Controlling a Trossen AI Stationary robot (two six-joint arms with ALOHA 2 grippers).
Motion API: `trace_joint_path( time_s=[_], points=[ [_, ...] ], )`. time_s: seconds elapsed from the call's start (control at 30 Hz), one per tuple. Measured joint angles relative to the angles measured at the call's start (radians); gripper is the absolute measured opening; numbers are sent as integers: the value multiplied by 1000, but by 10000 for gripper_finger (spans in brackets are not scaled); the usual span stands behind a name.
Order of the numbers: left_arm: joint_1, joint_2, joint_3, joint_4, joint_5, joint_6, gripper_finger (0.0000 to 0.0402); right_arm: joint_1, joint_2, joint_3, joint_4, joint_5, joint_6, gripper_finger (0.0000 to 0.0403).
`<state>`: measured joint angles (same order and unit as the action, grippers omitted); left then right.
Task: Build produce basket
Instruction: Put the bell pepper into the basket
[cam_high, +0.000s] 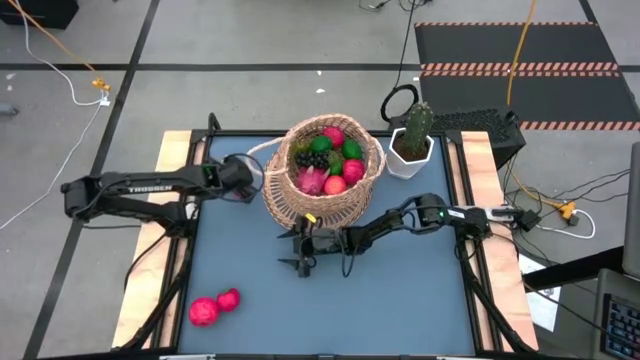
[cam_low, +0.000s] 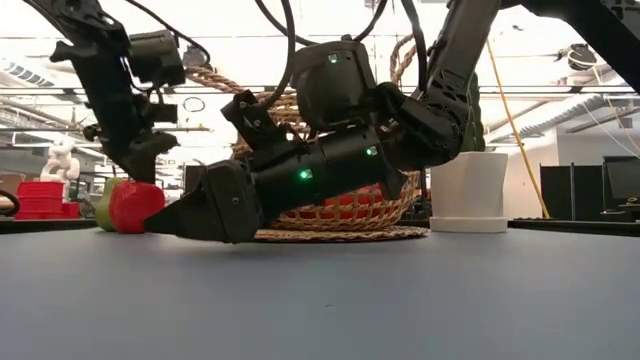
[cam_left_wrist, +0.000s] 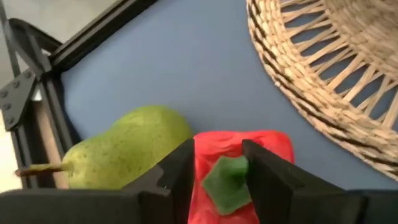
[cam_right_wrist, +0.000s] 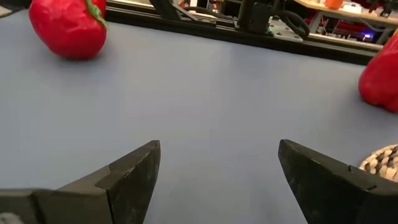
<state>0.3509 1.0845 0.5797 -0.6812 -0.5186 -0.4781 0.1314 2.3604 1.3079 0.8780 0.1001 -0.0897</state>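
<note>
While the round woven basket (cam_high: 322, 170) stands mid-table full of fruit | left gripper (cam_left_wrist: 214, 163) straddles a glossy red fruit (cam_left_wrist: 239, 152), grip unclear, beside a speckled pear (cam_left_wrist: 127, 146) | right gripper (cam_right_wrist: 217, 168) gapes empty | arm lettering reads TROSSEN.

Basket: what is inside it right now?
The basket holds produce heaped near the rim: dark grapes, green limes, red and pink fruit. Whatever lies under that top layer is covered, so a full count is not possible.
</note>
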Motion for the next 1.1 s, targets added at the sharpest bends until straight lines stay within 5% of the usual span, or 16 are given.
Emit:
trace_joint_path(
  time_s=[0.23,0.43,0.67,1.1],
  points=[
    [22,26,2,14,37,26,121,1,0,0,-12,0,25,320],
    [22,2,2,1,76,57,37,1,0,0,-14,1,25,320],
    [-20,-74,-1,-16,174,57,42,1,0,1,2,-76,65,320],
    [-280,-186,-1,-4,219,-59,41,-38,-144,1,-75,5,151,334]
  ],
)
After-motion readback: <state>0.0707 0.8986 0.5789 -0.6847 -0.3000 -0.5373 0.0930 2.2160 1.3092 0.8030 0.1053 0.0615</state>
